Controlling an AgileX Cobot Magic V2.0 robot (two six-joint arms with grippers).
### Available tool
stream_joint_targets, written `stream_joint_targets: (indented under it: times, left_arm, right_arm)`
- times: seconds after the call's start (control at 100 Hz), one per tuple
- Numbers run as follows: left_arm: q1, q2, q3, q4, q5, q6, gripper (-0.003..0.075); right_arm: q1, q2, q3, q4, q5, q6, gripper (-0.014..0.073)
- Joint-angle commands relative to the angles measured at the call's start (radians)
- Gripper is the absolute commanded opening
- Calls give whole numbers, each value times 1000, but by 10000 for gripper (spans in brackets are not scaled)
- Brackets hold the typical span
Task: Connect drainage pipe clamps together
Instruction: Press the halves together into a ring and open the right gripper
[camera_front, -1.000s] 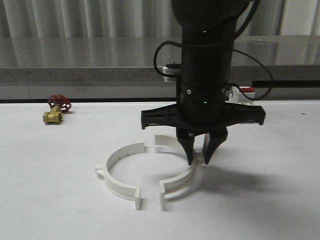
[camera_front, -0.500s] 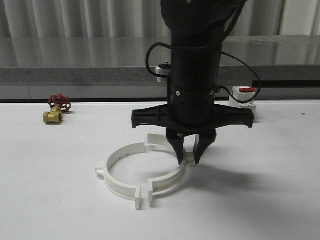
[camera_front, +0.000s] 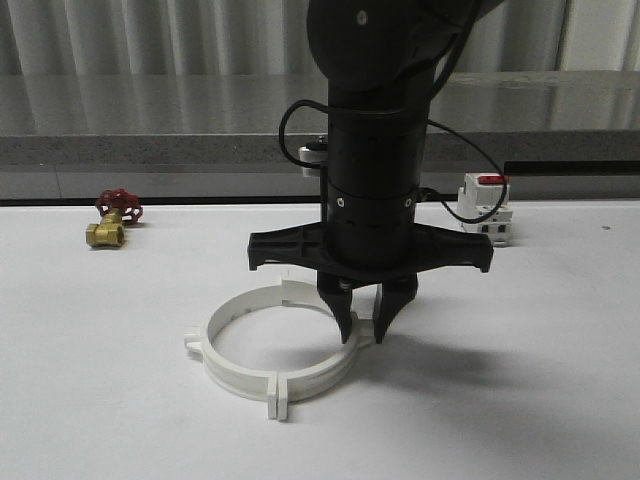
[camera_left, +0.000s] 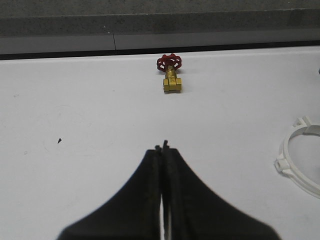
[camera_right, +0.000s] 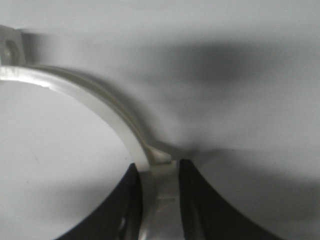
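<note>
Two white half-ring drainage pipe clamps lie on the white table as one ring. The left half (camera_front: 213, 345) and the right half (camera_front: 322, 372) meet flange to flange at the front (camera_front: 278, 397) and at the back (camera_front: 289, 290). My right gripper (camera_front: 365, 327) points straight down, shut on the right half's wall, one finger inside the ring and one outside. The right wrist view shows that curved wall (camera_right: 90, 92) running between the black fingers (camera_right: 192, 190) of the right gripper (camera_right: 159, 169). My left gripper (camera_left: 162, 148) is shut on nothing, over bare table; the ring's edge (camera_left: 292, 162) lies off to one side.
A brass valve with a red handwheel (camera_front: 112, 220) (camera_left: 170, 76) sits at the back left of the table. A white boxy breaker with a red top (camera_front: 487, 205) stands at the back right, behind the arm. A grey ledge (camera_front: 150, 150) runs along the table's far edge.
My right gripper slid left with the right half-ring, closing the gaps until its flanges met the left half's. The left half shifted slightly left.
</note>
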Motion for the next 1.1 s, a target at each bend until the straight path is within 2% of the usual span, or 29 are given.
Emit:
stream_joint_targets:
  times: [0.0,0.28,0.36,0.45,0.66,0.72,0.97,1.09]
  left_arm:
    - [-1,5,-29,-5,-77,5,-20]
    - [-1,5,-29,-5,-77,5,-20]
    - [-1,5,-29,-5,-77,5,-20]
    - [-1,5,-29,-5,-77,0,-20]
    - [-1,5,-29,-5,-77,5,-20]
    - [-1,5,-29,-5,-77,0,-20]
    - [-1,5,-29,-5,-77,0,-20]
    - [-1,5,-29,-5,-77,0,-20]
  right_arm:
    - [1,-50,-31,-11,-19,2,45]
    - [1,-50,-31,-3,-24,2,50]
    - [1,-50,-31,-3,-24,1,73]
    - [1,-50,-31,-3,-25,1,149]
    - [1,-50,-31,-3,-37,1,455]
    - [1,-50,-31,-4,-36,1,498]
    - [1,-51,-43,-13,-17,0,505]
    - [1,-51,-91,-13,-9,-43,505]
